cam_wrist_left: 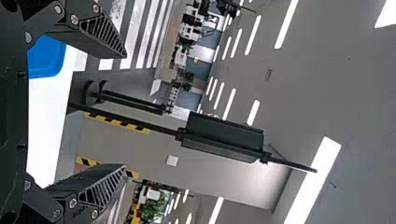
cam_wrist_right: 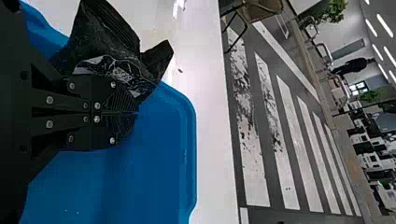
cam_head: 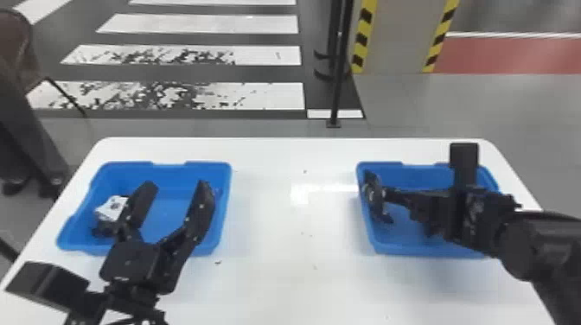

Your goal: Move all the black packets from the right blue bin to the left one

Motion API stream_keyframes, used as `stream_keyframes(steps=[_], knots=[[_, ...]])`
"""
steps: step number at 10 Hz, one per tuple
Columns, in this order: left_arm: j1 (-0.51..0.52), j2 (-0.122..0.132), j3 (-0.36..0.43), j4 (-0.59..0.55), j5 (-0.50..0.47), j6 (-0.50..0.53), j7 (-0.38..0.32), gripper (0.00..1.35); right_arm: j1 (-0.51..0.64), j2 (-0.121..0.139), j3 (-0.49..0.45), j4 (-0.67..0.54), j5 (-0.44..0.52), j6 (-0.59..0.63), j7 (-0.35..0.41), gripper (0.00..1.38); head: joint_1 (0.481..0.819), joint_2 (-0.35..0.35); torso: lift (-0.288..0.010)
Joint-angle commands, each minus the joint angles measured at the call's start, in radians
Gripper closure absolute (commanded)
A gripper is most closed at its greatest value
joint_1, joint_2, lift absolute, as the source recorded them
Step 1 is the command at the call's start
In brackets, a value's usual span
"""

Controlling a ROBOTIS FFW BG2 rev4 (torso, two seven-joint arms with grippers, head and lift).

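Over the right blue bin (cam_head: 426, 250), my right gripper (cam_head: 386, 195) points toward the bin's left wall. A black packet (cam_head: 374, 199) stands against that wall at its fingertips. In the right wrist view, the gripper (cam_wrist_right: 137, 113) has its fingers pressed together, and the crumpled black packet (cam_wrist_right: 105, 30) with a grey-white printed patch lies along one finger's outer side. My left gripper (cam_head: 177, 188) is above the left blue bin (cam_head: 227, 190), fingers wide apart; the left wrist view also has this gripper (cam_wrist_left: 125, 111) with nothing between them. A white-and-black item (cam_head: 111, 208) lies at that bin's left side, partly behind a finger.
The white table (cam_head: 294, 216) separates the two bins. Behind its far edge, a thin black post (cam_head: 339, 78) stands on the floor. Each forearm reaches in above the table, the right one crossing the right bin's right wall.
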Motion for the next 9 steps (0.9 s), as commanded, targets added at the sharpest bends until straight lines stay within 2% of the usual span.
stream_keyframes(steps=[1,5,7,9], knots=[[0.003,0.000,0.000,0.000,0.000,-0.003,-0.001,0.22,0.088,0.007,-0.072,-0.148,-0.001,0.043,-0.001,1.16,0.695,-0.002,-0.140],[0.005,0.002,-0.002,0.005,0.000,-0.003,-0.002,0.22,0.159,0.021,-0.166,-0.276,-0.009,0.070,-0.006,1.16,0.695,-0.026,-0.140],[0.003,0.002,-0.002,0.007,0.000,-0.003,-0.002,0.22,0.179,0.025,-0.178,-0.352,-0.061,0.060,-0.008,1.16,0.695,-0.035,-0.140],[0.003,0.002,-0.004,0.007,0.000,-0.003,-0.002,0.22,0.176,0.028,-0.180,-0.371,-0.077,0.053,-0.012,1.16,0.695,-0.024,-0.140]])
